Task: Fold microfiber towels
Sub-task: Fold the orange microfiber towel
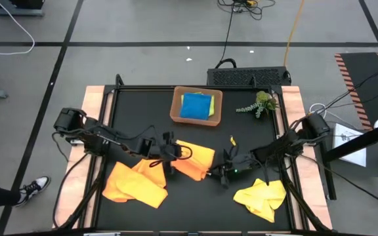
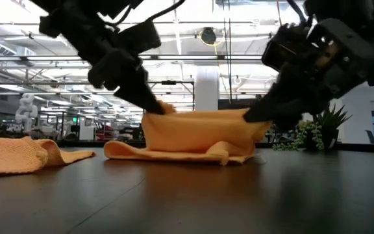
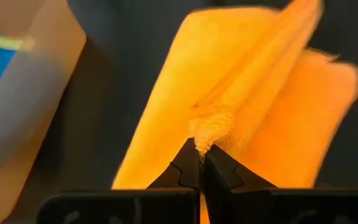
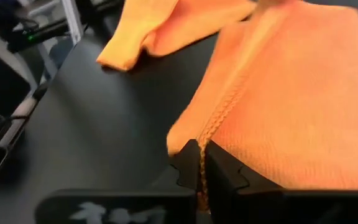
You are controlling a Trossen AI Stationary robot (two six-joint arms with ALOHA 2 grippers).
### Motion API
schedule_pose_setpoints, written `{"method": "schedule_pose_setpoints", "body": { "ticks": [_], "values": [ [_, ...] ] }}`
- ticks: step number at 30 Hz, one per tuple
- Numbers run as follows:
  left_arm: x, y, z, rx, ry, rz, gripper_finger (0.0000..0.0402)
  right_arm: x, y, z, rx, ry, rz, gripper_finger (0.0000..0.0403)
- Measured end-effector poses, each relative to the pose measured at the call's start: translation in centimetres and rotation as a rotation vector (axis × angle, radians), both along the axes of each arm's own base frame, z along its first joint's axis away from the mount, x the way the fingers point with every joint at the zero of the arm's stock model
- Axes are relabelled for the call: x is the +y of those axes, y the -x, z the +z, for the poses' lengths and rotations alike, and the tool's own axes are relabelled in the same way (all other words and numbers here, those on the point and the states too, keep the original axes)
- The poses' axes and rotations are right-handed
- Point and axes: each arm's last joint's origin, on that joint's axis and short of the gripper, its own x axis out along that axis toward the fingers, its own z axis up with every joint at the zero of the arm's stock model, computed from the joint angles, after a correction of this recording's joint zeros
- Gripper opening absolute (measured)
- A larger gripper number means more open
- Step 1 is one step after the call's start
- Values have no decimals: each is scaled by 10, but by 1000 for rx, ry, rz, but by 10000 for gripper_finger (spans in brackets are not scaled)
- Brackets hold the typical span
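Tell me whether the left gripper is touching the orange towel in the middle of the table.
Touching. The left wrist view shows the left gripper shut on a bunched edge of the orange towel.

Both arms reach inward over the table's middle, left end effector [image 1: 169, 149] and right end effector [image 1: 216, 172] both clamped tight.

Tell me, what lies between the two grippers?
In the high view, only the orange towel spans from left gripper to right gripper; both pinch it.
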Motion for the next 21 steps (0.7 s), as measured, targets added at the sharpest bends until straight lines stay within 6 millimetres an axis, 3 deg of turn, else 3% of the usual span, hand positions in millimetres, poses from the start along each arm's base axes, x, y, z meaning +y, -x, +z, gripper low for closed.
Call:
{"method": "schedule_pose_setpoints", "body": {
  "ticks": [9,16,21],
  "values": [
    [-11,11,0,-19,56,-64,53,9,-18,-6,-24,-71,143,38],
    [-19,21,8,12,102,-108,99,17,-23,-6,-13,-106,218,121],
    [-24,31,25,-24,132,-98,118,16,-19,13,-76,-92,235,169]
  ]
}}
